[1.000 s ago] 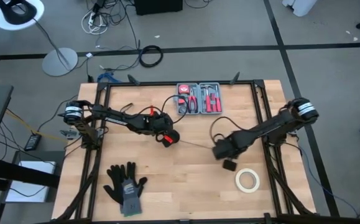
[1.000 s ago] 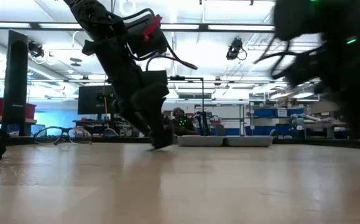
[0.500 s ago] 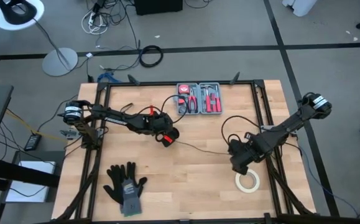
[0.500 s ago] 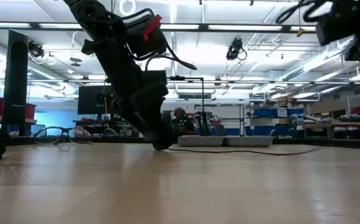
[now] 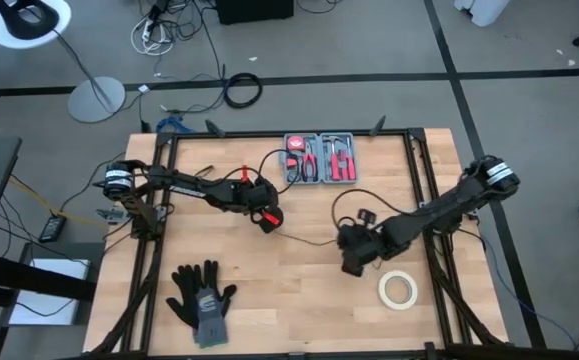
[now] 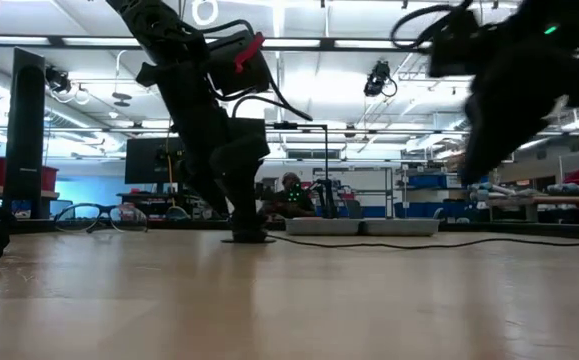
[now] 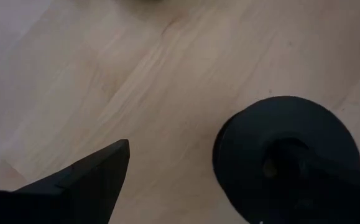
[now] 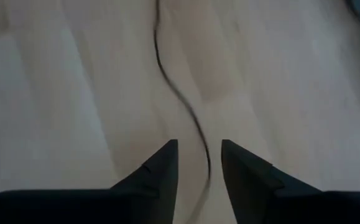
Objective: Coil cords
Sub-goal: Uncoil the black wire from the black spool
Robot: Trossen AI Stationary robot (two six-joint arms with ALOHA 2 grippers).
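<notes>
The cord is a thin black wire [image 5: 309, 238] lying on the wooden table, with a loop [image 5: 347, 200] at mid-right. It ends in a round black disc [image 7: 285, 149] that lies flat on the table. My left gripper [image 5: 269, 220] stands open over the disc at the table's middle. My right gripper [image 5: 352, 258] hangs above the table right of centre. In the right wrist view it [image 8: 199, 149] is open, and the wire [image 8: 180, 93] runs in between its two fingertips. My left gripper has one finger [image 7: 316, 177] set on the disc's top face [image 7: 254, 143], slanting down from the table's left. The other finger [image 7: 99, 171] stands clear over bare wood. The disc [image 6: 247, 238] lies flat under the fingertip. My right gripper: I cannot tell whether its fingers touch the wire.
An open tool case [image 5: 319, 160] sits at the table's far edge. A white tape roll [image 5: 397, 288] lies near the right front. Black gloves [image 5: 201, 295] lie at the near left. Bare wood [image 5: 289, 300] spans the near middle.
My right gripper swung toward the table's right and near edge, rose, then came back toward the middle, tipping as it went. The wire, drawn straight between the two grippers a second ago, now lies slack in a curve, and its loop has shifted. The disc stayed put.
</notes>
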